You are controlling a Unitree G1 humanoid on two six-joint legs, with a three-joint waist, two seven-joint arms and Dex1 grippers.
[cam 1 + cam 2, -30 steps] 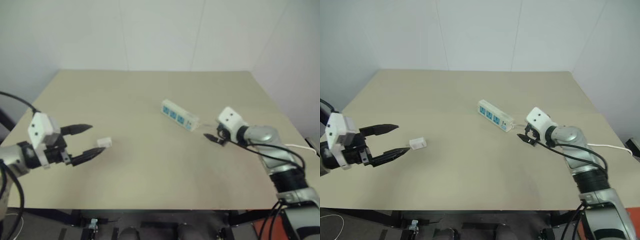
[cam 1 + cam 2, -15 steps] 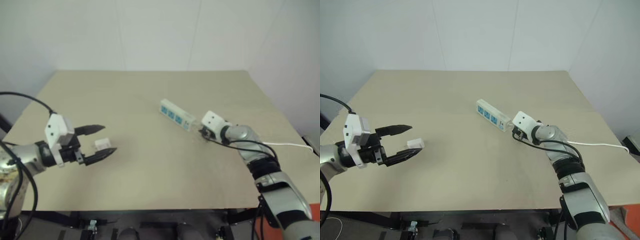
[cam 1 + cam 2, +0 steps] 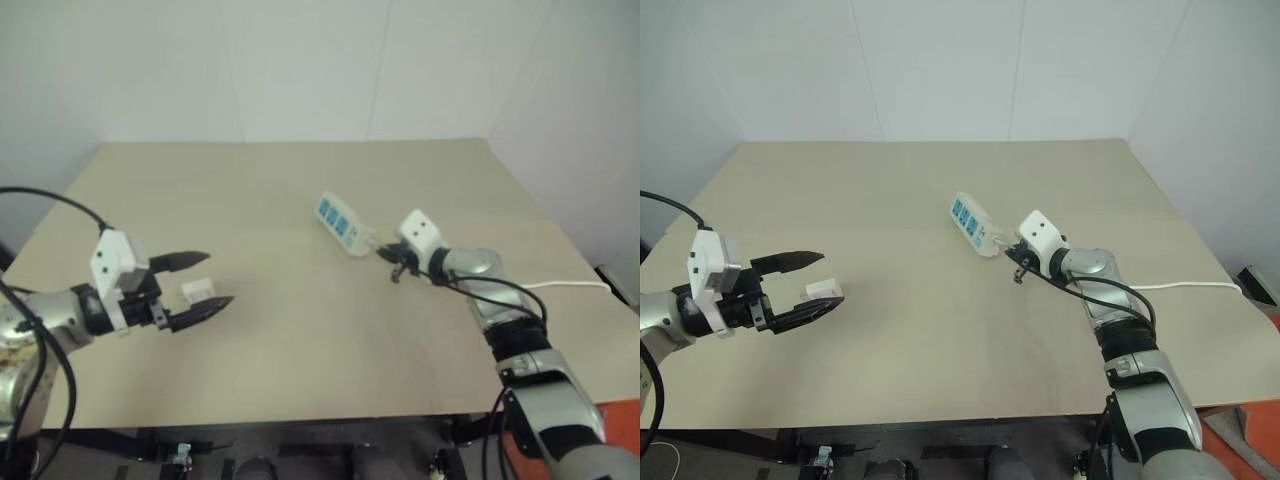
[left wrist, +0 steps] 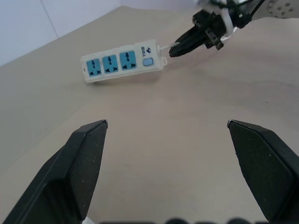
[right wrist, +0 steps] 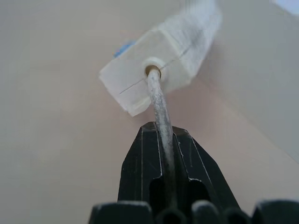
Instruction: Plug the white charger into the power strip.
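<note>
1. The white charger (image 3: 820, 289) is seen on the left part of the bench (image 3: 890, 190), well in from the front edge, and it lies between the spread black fingers (image 3: 790, 260) of the left hand (image 3: 806, 281), untouched by either.
2. The left hand is held wide open, as is shown in the left wrist view by the two fingers standing far apart with bare bench between them.
3. The power strip (image 3: 970, 222) is laid near the middle of the bench, somewhat toward the right side, with its three blue sockets facing up; its long axis is set on a slant, from the far left down to the near right, where its switch end is found.
4. The thin white cable (image 5: 161, 109) is pinched by the right hand (image 3: 1019, 263), which is closed on it just behind the switch end of the strip; this grip is shown plainly in the right wrist view.
5. The charger is judged to belong to the left arm, being far nearer to it; the strip is well apart from it, to the right and farther back.
6. The coming move is judged to turn on this: the strip is first to be drawn nearer by its cable and let go by the right hand, while the left hand is kept open for the charger, which is then to be carried rightward to a socket.
</note>
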